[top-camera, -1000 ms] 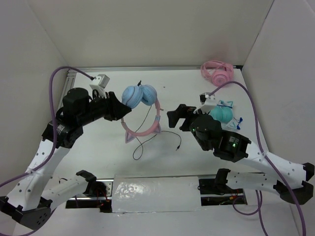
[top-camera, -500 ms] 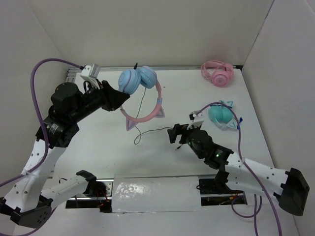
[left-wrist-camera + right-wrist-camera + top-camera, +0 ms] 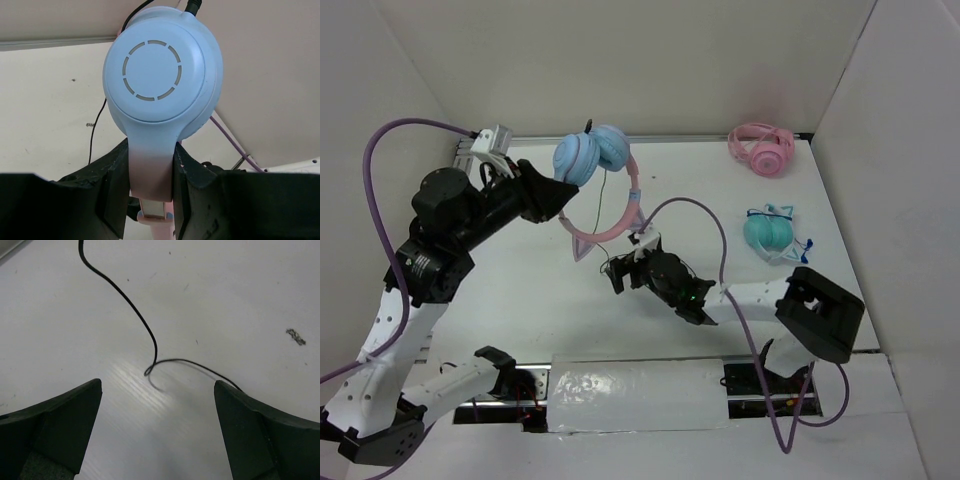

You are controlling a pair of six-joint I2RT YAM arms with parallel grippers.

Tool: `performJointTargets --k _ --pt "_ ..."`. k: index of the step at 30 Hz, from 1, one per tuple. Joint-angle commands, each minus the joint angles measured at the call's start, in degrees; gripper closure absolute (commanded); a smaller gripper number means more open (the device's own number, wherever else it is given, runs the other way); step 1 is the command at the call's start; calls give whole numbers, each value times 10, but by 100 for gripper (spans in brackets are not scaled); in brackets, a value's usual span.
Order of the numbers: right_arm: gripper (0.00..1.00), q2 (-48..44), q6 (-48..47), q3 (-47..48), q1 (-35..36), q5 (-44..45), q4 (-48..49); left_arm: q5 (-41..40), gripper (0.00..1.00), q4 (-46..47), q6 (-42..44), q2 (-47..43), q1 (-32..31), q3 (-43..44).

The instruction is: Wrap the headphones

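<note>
gripping one headphones (image 3: 592, 157) in left gripper (image 3: 565, 194), right gripper (image 3: 157, 386) spread, two spare headsets (image 3: 761, 148) (image 3: 767, 232)

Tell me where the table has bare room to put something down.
Bare table lies at the back, between the headphones held by the left gripper and the pink headphones, and at the front, between the left arm and the open right gripper. Crowded: around the teal headphones and the cable.
</note>
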Motion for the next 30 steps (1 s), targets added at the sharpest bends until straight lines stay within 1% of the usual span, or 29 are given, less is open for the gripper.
performJointTargets --k 1,3,7,10,12,16,18,21,25,30 --pt "0 59 -29 69 5 -10 110 0 100 49 -30 -19 -5 41" --pt "0 95 -33 88 5 -17 138 10 100 46 -44 -22 -5 44" --pt "0 147 -26 128 4 -19 161 4 100 39 -59 -24 -5 59" --pt "0 178 -8 126 5 -36 202 -10 100 37 -69 -30 -6 66" --pt "0 192 1 121 5 -27 219 -22 100 46 -78 -39 -5 60" --pt "0 185 18 76 6 -5 290 -48 100 71 -89 -57 -5 36" --pt "0 167 17 64 6 0 297 -53 100 84 -89 -62 -6 24" --pt "0 146 18 44 5 -1 298 -57 100 77 -92 -59 -5 28" --pt "0 151 13 47 5 -7 302 -43 100 87 -101 -65 -6 23" --pt "0 180 9 79 0 -14 305 -18 100 87 -102 -66 -5 34"
